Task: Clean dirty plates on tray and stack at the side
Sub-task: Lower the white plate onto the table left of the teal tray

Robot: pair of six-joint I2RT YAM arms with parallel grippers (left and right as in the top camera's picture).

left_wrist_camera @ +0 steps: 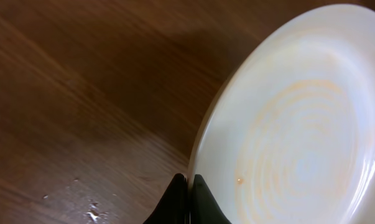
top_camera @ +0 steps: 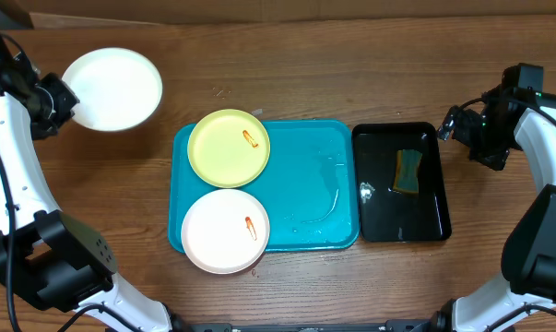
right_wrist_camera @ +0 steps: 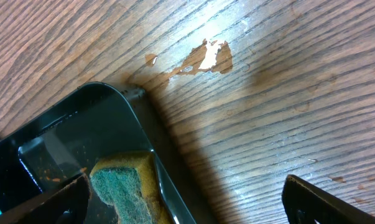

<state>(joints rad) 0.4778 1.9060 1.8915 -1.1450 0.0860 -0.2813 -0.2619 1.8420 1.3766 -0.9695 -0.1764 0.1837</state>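
- Firmly clamped, left gripper (left_wrist_camera: 188,182) pinches a white plate (left_wrist_camera: 299,124) by its rim.
- Right gripper (right_wrist_camera: 184,199) hangs wide open near the sponge (right_wrist_camera: 122,186).
- Smeared yellow-green plate (top_camera: 228,148) and smeared white plate (top_camera: 225,231) lie on the turquoise tray (top_camera: 314,184).

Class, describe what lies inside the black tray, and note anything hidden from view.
Inside the black tray lies a green-and-yellow sponge, with a small white fleck to its side. The tray floor under the sponge is covered, so it cannot be seen.

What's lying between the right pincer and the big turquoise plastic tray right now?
Overhead view: the glossy black rectangular tray, with a green-and-yellow sponge in it, lies between the open right pincer and the turquoise tray.
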